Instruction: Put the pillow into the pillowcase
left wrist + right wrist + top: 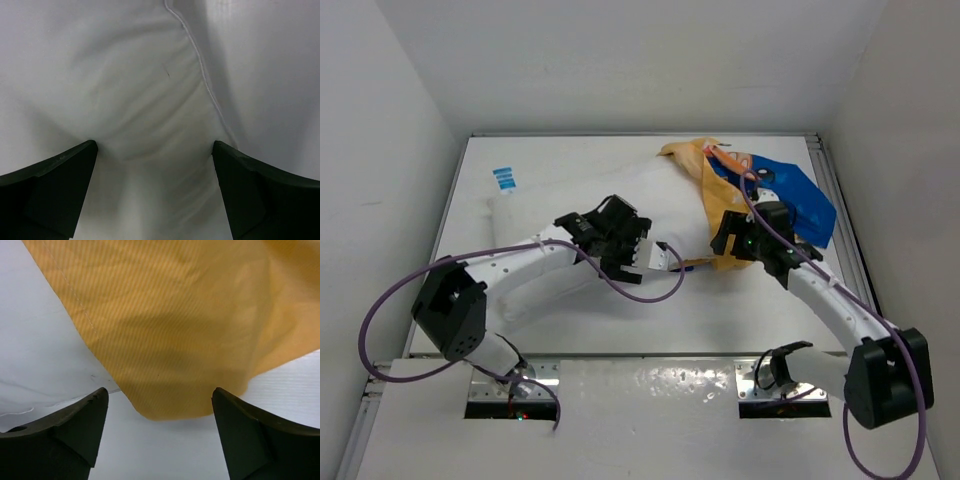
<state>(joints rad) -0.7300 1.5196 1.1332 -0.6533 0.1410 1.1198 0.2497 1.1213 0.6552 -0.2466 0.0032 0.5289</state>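
Top external view, and the pillow lies slantwise across the white table. Its small blue-and-white tag sits out at the far left corner. Its right end runs under the pillowcase, which is bunched at the far right of the table. An orange-yellow fold drapes over that end of the pillow, and the blue printed side spreads out behind it.

The left gripper is stretched across the pillow's near edge, with a purple cable looping beneath the arm. The right gripper is down at the orange hem, just where cloth meets pillow.

Over to the left wrist camera. The left gripper has its jaws spread wide, released. The two dark fingers are set well apart against plain white pillow fabric. The cloth puckers softly between the tips, and a stitched seam curves down toward the right-hand finger. Nothing is pinched.

Now the right wrist camera. The right gripper is also released, its jaws standing wide. A rounded corner of the striped orange-yellow pillowcase hangs down into the gap between the fingers, touching neither pad. There is ribbed white table to the right. There is also a smooth white surface to the left, and whether that is pillow or table I cannot tell.
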